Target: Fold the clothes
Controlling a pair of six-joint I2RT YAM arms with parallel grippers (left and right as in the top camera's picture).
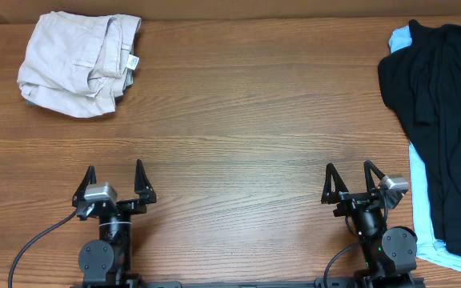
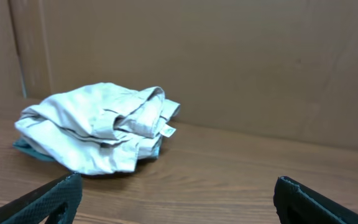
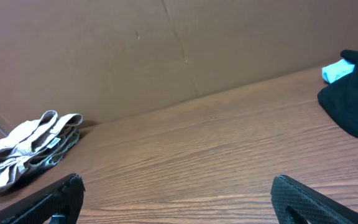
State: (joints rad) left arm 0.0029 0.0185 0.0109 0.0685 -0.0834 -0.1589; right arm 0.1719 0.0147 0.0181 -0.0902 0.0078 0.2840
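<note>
Folded beige khaki shorts (image 1: pixel 78 62) with a small white tag lie at the table's far left corner; they also show in the left wrist view (image 2: pixel 95 127) and the right wrist view (image 3: pixel 27 149). A black garment (image 1: pixel 438 112) lies spread over a pale-blue one (image 1: pixel 422 208) along the right edge, its far part visible in the right wrist view (image 3: pixel 353 102). My left gripper (image 1: pixel 115 178) stands open near the front edge, far from the shorts. My right gripper (image 1: pixel 350 178) is open too, just left of the black garment. Nothing sits between either pair of fingers.
A brown cardboard wall (image 2: pixel 229 62) runs along the table's far side. A bit of teal cloth (image 2: pixel 30 151) peeks out under the khaki shorts. Bare wooden table (image 1: pixel 246 120) stretches between the two piles.
</note>
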